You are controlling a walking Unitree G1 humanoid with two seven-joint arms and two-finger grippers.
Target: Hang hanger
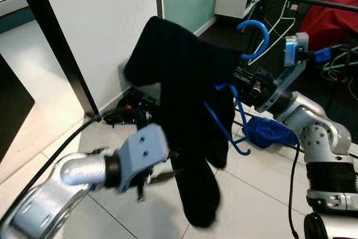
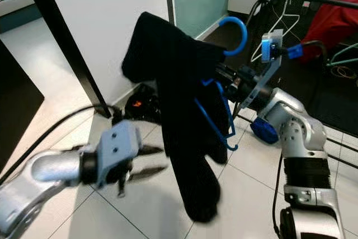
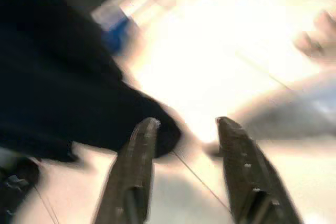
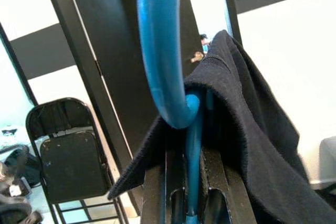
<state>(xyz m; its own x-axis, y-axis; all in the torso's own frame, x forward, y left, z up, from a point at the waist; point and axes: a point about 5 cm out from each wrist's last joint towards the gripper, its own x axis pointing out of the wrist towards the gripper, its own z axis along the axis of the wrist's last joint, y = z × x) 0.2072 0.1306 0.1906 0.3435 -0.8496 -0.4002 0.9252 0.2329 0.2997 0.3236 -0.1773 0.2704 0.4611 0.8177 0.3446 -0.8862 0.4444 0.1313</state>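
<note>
Head views, counts: one blue hanger (image 1: 246,43), one black garment (image 1: 184,99) draped over it, two end effectors, one blue cloth (image 1: 271,131) on the tiled floor (image 1: 112,211).
Head views, hanger: held up in the air by the right end effector (image 2: 226,79), hook uppermost, to the right of a white wall (image 1: 106,20); most of its frame is hidden under the garment, with one blue loop showing at the side.
Head views, left end effector (image 2: 154,162): low, beside the garment's hanging end, fingers apart, holding nothing.
Head views, rack: dark rail (image 1: 324,3) at upper right, carrying a red garment (image 1: 330,15) and a white hanger (image 1: 277,29); cut off by the frame edge.
Left wrist view: two fingers (image 3: 131,177) spread apart; black garment just ahead; picture blurred.
Right wrist view: fingers (image 4: 157,192) clamped on the hanger's neck just below the hook, garment bunched over them; one black folding chair (image 4: 68,156) behind.
</note>
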